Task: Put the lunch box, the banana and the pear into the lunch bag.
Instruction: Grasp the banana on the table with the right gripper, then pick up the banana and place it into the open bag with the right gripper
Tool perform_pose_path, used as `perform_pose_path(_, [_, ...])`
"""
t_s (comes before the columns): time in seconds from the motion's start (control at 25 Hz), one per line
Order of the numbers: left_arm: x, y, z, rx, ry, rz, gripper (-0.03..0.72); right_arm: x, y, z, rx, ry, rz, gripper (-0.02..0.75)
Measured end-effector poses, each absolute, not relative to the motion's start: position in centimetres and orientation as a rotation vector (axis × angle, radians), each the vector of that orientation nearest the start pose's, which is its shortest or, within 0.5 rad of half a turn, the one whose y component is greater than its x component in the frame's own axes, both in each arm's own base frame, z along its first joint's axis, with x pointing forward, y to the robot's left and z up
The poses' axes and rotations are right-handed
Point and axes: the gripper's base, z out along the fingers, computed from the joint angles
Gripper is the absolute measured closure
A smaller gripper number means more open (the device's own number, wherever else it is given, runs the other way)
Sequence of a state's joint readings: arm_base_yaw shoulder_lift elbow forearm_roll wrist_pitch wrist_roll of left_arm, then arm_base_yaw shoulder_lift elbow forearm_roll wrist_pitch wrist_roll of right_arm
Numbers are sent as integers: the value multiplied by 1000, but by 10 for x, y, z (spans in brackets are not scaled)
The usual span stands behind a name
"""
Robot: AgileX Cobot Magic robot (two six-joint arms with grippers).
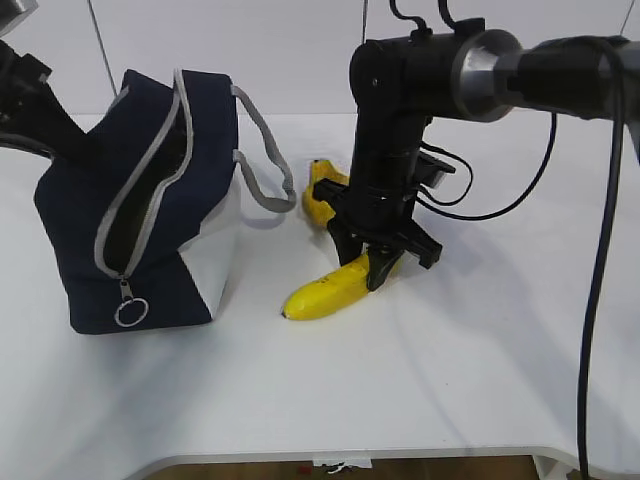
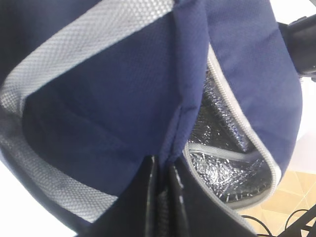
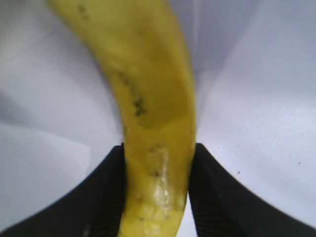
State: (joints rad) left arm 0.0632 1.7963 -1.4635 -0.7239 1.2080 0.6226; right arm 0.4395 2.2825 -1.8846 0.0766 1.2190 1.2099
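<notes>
The navy lunch bag (image 1: 150, 200) stands at the left with its zipper open. My left gripper (image 2: 165, 197) is shut on the bag's upper fabric edge; the silver lining (image 2: 222, 163) shows inside. In the exterior view only its arm shows, at the top left behind the bag. The banana (image 1: 325, 292) lies to the right of the bag, tip toward the bag. My right gripper (image 1: 378, 262) is shut on its far end, with a jaw pressed on each side of the banana (image 3: 148, 89). The pear (image 1: 322, 195) sits behind, partly hidden by the right gripper. The lunch box is not in view.
The white table (image 1: 480, 380) runs to its front edge at the bottom. The bag's grey handle (image 1: 262, 170) hangs out toward the pear. Black cables (image 1: 600, 250) hang from the right arm at the far right.
</notes>
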Motion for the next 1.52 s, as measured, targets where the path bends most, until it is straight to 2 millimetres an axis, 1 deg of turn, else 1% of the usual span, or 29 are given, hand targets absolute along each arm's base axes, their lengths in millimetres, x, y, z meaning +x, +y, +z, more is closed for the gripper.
perform_pose_path(0.08, [368,-33,280,444,2640,-853,676,416,203,165,1225,2917,126,454])
perform_pose_path(0.28, [368,-33,280,444,2640,-853,676,416,202,165,1219,2914,116,456])
perform_pose_path(0.36, [368,-33,280,445,2641,-852,676,417,200,169,1206,2890,94,456])
perform_pose_path(0.44, [368,-33,280,445,2641,-852,676,418,196,179,1194,2848,77,456])
perform_pose_path(0.64, [368,-33,280,446,2642,-849,676,417,183,218,1113,2721,40,456])
perform_pose_path(0.76, [368,-33,280,446,2642,-849,676,416,176,235,1072,2669,24,456])
perform_pose_path(0.8, [368,-33,280,446,2642,-849,676,416,174,240,1039,2664,16,456])
perform_pose_path(0.88, [368,-33,280,446,2642,-849,676,418,172,253,919,2664,11,456])
perform_pose_path(1.0, [368,-33,280,446,2642,-849,676,420,172,272,702,2675,18,456])
perform_pose_path(1.12, [368,-33,280,446,2642,-849,676,423,175,294,539,2662,61,456])
perform_pose_path(1.32, [368,-34,281,438,2633,-867,676,424,182,332,327,2624,190,456])
perform_pose_path(1.44, [368,-35,282,429,2624,-885,676,421,190,346,219,2623,298,456])
perform_pose_path(1.52, [368,-35,282,426,2621,-889,676,418,195,351,146,2633,381,456])
